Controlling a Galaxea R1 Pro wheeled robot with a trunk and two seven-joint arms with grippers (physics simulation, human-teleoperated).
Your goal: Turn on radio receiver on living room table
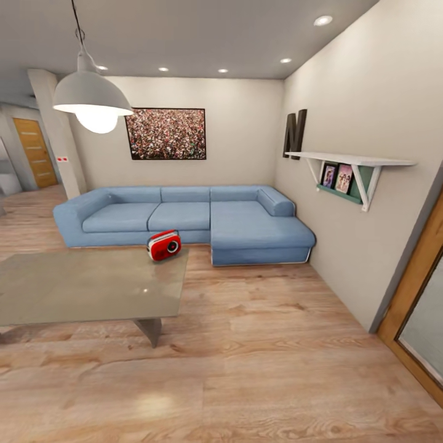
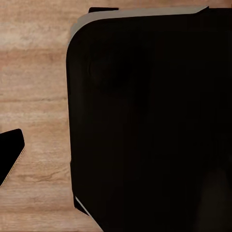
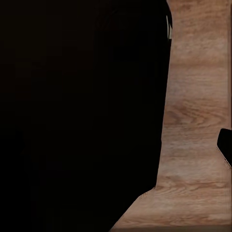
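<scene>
A large dark letter "N" [image 1: 295, 134] stands against the right wall just above the white shelf [image 1: 347, 160]. The small red-and-white sign [image 1: 62, 159] on the far pillar is too small to read.

Big black robot body [image 2: 150, 125] over wood plank floor [image 2: 34, 72], dark fingertip [image 2: 9, 154] at edge.

The head view looks forward and slightly down across the living room, toward the sofa [image 1: 184, 218] on the far wall. Both wrist views face down, close to a dark body [image 2: 154, 121]. All three views share the plank floor [image 1: 264, 357].
</scene>
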